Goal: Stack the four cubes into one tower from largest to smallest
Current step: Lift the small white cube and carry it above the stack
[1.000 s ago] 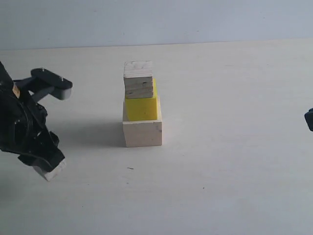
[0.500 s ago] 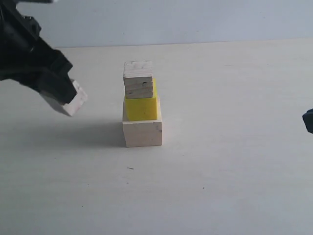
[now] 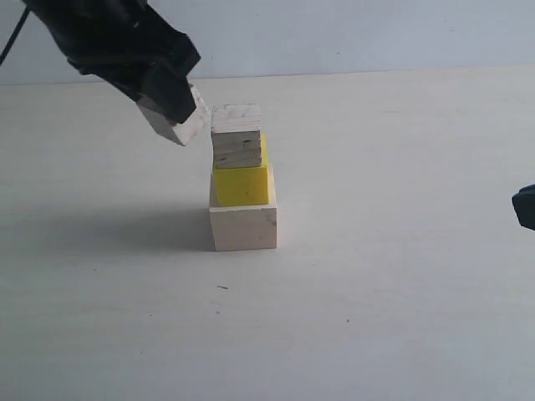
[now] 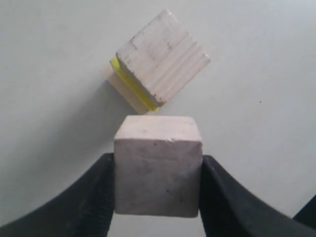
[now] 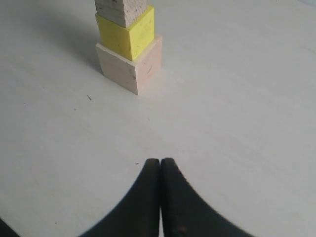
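Observation:
The tower stands mid-table with three of the four cubes: a big pale wood cube (image 3: 243, 226) as base, a yellow cube (image 3: 242, 183) on it, and a grainy raw-wood cube (image 3: 236, 136) on top. My left gripper (image 3: 177, 117) is shut on the small whitish-grey cube (image 4: 158, 165), held in the air just left of the grainy cube's top edge. In the left wrist view the stack (image 4: 160, 59) lies beyond the held cube. My right gripper (image 5: 160, 162) is shut and empty, high over the table, away from the tower (image 5: 129, 42).
A bare white table (image 3: 393, 276) runs to a pale wall at the back. A dark bit of the right arm (image 3: 525, 206) shows at the right edge of the exterior view. The tower's shadow falls to its left.
My left gripper has carried the small whitish cube up from the lower left and rightward, to beside the tower's top. The tower and right gripper have not moved.

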`<state>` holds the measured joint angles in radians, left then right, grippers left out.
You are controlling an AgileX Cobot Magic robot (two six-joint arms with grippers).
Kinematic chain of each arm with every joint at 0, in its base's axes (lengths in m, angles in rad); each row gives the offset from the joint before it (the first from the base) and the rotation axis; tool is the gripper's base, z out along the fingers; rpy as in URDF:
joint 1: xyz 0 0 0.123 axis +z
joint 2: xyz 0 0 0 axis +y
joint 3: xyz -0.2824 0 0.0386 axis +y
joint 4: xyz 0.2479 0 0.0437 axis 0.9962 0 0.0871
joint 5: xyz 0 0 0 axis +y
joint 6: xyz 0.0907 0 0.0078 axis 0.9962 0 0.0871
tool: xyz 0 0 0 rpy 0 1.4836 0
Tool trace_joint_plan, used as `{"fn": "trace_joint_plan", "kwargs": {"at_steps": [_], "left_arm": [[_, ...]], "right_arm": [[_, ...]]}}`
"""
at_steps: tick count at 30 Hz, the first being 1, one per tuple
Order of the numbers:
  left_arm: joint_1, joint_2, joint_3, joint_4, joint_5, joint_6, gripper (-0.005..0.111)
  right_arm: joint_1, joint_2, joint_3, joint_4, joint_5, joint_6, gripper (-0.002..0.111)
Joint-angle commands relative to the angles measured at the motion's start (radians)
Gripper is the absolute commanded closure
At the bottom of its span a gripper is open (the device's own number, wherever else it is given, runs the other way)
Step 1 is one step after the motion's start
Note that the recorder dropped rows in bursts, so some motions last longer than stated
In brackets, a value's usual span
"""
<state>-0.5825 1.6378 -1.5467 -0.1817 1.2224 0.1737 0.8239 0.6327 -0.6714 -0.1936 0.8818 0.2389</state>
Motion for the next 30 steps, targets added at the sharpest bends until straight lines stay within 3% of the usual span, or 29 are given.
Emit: {"fn": "trace_joint_plan", "kwargs": {"at_steps": [1,6,10,16,25,30], "left_arm": [[-0.012,0.07,-0.095,0.018,-0.001,0.013,0.107],[-0.016,0.103,-0.182,0.011,-0.001,0.009,0.107],[-0.039,0.115,-0.218,0.007,-0.001,-0.109,0.107],[-0.082,0.124,-0.224,0.027,-0.001,-0.312,0.107],[-0.096,0.125,-0.224,0.016,-0.001,-0.343,0.107],[-0.096,0.136,-0.224,0.094,-0.001,-0.474,0.107]], "right_arm": [[0.002,-0.004,0.004,0.003,-0.016,0.0,0.108],[0.002,-0.004,0.004,0.003,-0.016,0.0,0.108],[0.002,-0.004,0.004,0.003,-0.023,0.0,0.108],[0.002,-0.004,0.004,0.006,-0.025,0.0,0.108],[0.002,-0.004,0.004,0.006,-0.025,0.0,0.108],[0.002,-0.004,0.004,0.008,-0.025,0.0,0.108]]}}
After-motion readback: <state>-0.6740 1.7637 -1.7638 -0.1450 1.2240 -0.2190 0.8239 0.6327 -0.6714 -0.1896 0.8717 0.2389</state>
